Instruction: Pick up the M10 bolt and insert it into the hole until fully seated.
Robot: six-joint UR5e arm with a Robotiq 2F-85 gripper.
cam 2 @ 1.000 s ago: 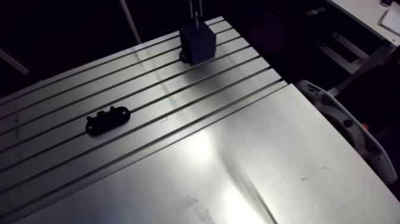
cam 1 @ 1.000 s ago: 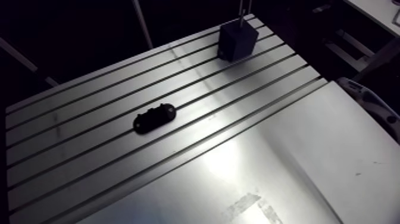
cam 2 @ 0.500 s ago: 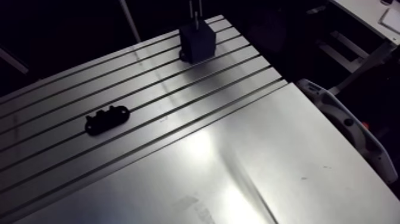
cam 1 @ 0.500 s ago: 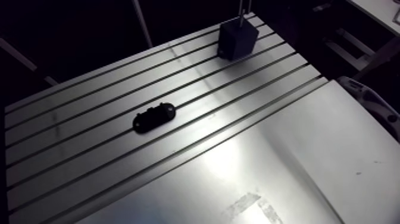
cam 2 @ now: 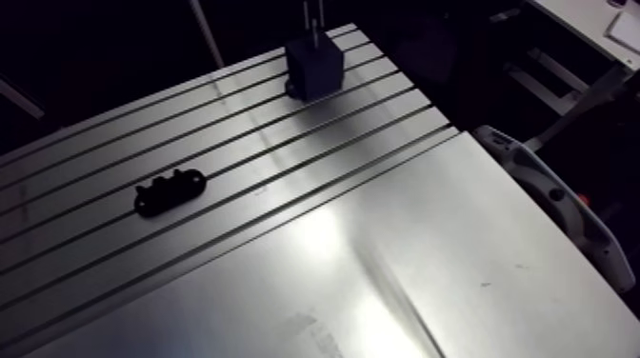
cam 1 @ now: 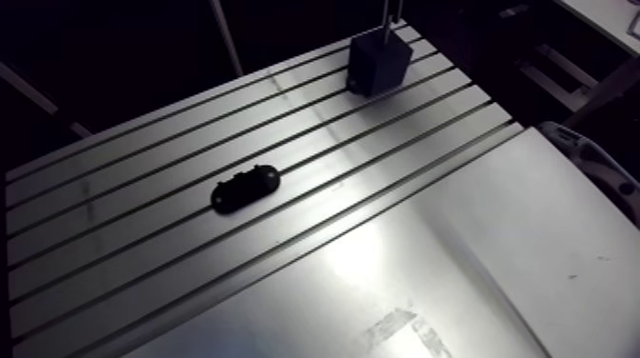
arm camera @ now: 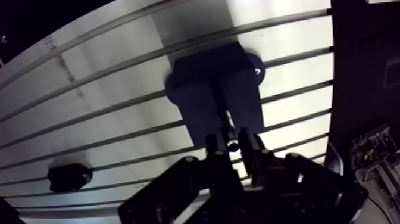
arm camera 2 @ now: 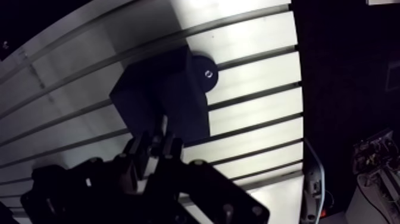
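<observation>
The black block [cam 1: 379, 62] is the thing to look from. It stands on the far part of the slotted table [cam 1: 143, 248]. At its bottom there is a round foot, and a small shiny screw [arm camera: 257, 71] sits in that foot.

The gripper [arm camera: 232, 149] hangs right over the block. In the wrist view its two fingers [arm camera: 215, 150] sit close on each side of the M10 bolt [arm camera: 229, 132] and pinch it tight. The bolt is a thin dark rod with a bit of shine near the fingers. It points from the fingers straight down at the top of the block. In the arm view a thin rod stands up from the top of the block. Whether the end of the bolt is inside the hole cannot be told, because the block and the bolt are both dark there.

A small black oval piece [cam 1: 246, 188] lies flat on the table, well apart from the block, nearer the middle of the slots. Further still from the block, past the last slot, lies a smooth metal sheet [cam 1: 457, 257].
</observation>
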